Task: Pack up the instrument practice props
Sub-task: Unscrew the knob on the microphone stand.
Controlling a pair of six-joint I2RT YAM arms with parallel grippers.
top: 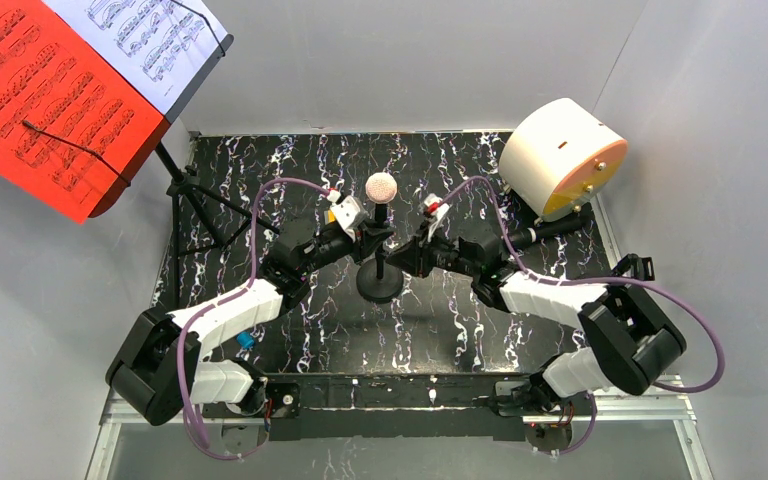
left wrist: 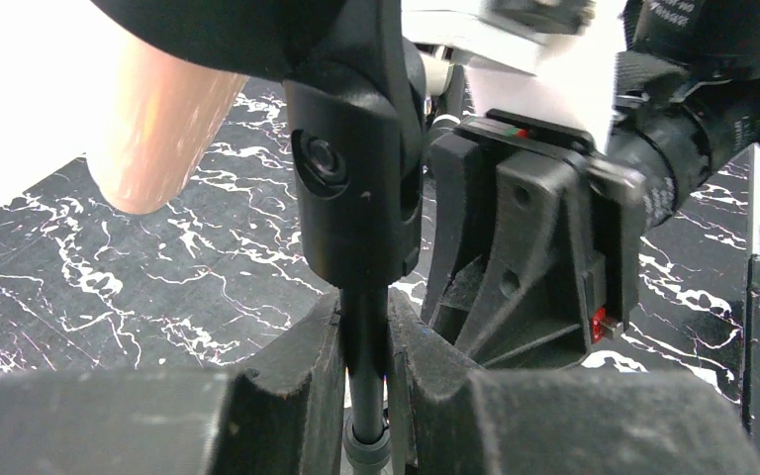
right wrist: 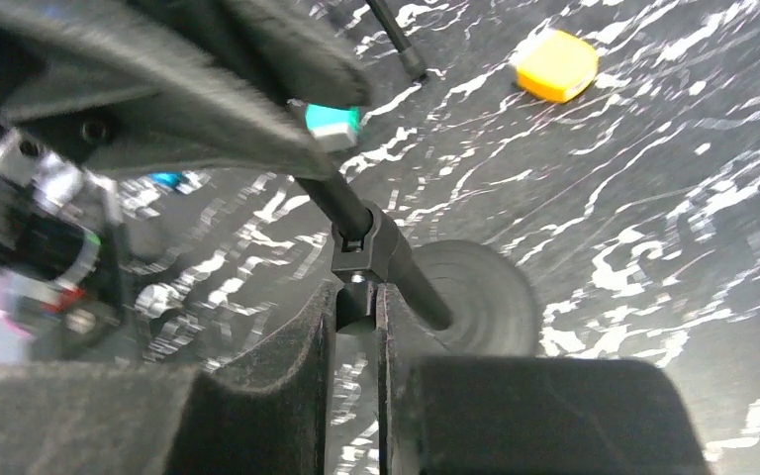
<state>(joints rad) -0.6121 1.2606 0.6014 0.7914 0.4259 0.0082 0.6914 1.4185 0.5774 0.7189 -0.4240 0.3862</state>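
Note:
The beige-headed microphone (top: 381, 187) stands upright on its black pole, round base (top: 379, 283) on the marbled table. My left gripper (top: 368, 236) is shut on the pole (left wrist: 366, 341) just under the black microphone clip (left wrist: 356, 188); the beige body (left wrist: 158, 129) slants up left. My right gripper (top: 407, 255) faces it from the right, shut on the knob of the pole's clamp (right wrist: 356, 302) above the base (right wrist: 475, 297). The black tripod music rack (top: 195, 190) at the far left holds the red sheet (top: 40, 100) and the white sheet (top: 155, 40). A black rod (top: 558, 226) lies beside the cylinder.
A big white cylinder with an orange face (top: 560, 160) sits at the back right. A small yellow block (right wrist: 556, 64) lies on the table beyond the pole. The tripod legs (top: 210, 225) spread over the table's left side. Grey walls close in on three sides.

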